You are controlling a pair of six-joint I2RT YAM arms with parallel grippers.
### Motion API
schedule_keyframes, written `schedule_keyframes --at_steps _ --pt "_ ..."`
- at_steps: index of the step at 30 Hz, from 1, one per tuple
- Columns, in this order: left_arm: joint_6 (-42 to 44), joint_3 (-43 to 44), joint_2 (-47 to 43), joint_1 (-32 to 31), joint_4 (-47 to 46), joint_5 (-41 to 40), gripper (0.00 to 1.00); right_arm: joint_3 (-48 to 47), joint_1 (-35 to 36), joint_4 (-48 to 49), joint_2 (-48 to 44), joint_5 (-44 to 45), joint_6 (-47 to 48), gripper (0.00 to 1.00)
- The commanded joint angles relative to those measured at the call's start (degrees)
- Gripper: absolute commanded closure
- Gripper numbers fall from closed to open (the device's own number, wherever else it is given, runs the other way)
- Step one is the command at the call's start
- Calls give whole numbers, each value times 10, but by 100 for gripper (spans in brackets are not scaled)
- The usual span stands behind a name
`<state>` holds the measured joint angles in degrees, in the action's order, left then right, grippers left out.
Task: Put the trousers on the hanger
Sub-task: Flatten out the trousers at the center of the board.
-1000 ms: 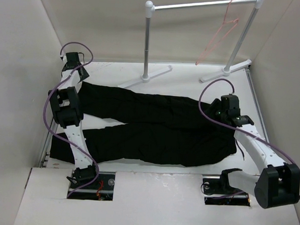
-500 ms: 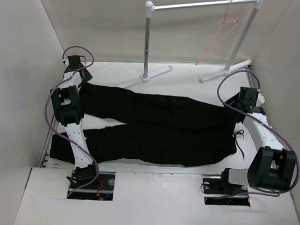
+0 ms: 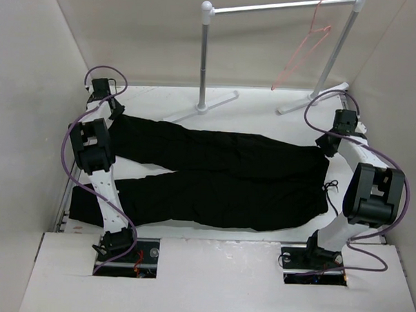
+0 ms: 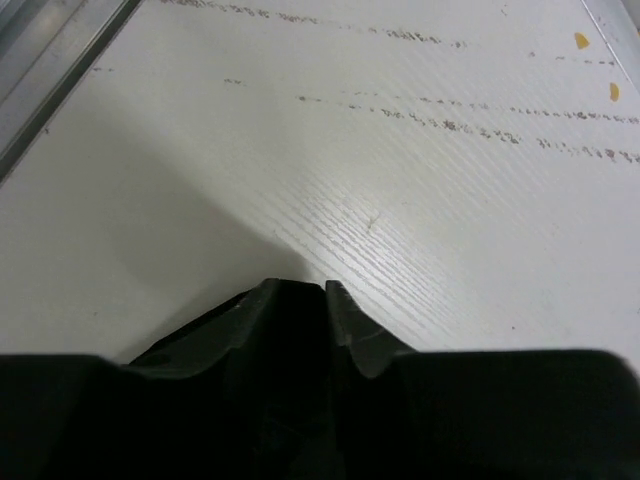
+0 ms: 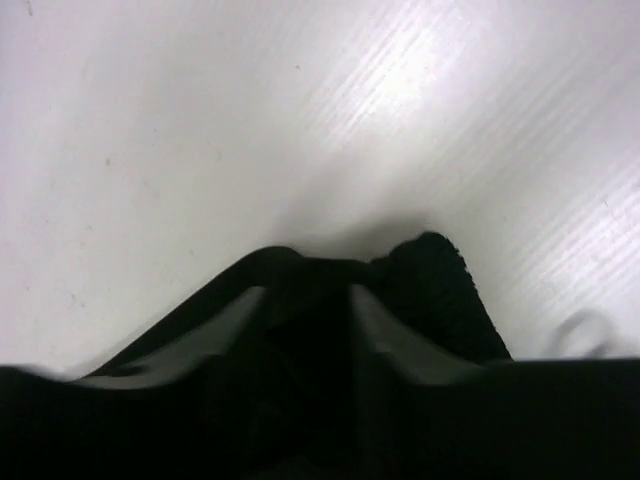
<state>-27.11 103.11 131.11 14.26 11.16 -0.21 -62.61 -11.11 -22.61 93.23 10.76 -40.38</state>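
Wrist views alone show left gripper (image 4: 325, 291) still closing, right gripper (image 5: 306, 296) closing on trousers (image 5: 441, 274).

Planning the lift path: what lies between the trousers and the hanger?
In the top view, a bare strip of table, with the rail stand's base at its far edge. The hanger hangs above, clear of the trousers.

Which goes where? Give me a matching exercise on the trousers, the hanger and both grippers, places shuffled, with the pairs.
Things:
1. trousers
2. hanger
3. left gripper
4. right gripper

Places:
A. hanging on the rail, far right
B. at the trousers' far-left leg end
C. spread flat across the table
D. at the trousers' far-right waist end

Pairs: 1-C, 2-A, 3-B, 4-D
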Motion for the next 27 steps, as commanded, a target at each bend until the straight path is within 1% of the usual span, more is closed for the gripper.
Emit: schedule_keyframes --at_steps 1,3,4,6,14,22,24,27 --pt "-13 4 1 2 -18 19 82 -40 3 29 26 0 9 63" --pt "-16 -3 -5 4 -25 14 89 -58 3 27 48 -4 11 79" --pt "-16 -8 -10 6 -28 8 90 -65 3 27 54 -7 13 84" --pt "-17 -19 -22 13 -34 -9 92 -84 3 26 65 -7 14 88" --pt "-23 -22 -45 36 -46 -57 92 -170 0 21 131 -8 16 91" --pt "-24 29 -13 35 -47 -85 92 -244 -4 3 200 -3 22 90" --pt "-23 35 -4 31 -60 -95 92 -254 -4 -1 211 -3 23 90" --pt "-23 27 -10 20 -90 -133 92 -262 -4 -2 213 6 21 90"
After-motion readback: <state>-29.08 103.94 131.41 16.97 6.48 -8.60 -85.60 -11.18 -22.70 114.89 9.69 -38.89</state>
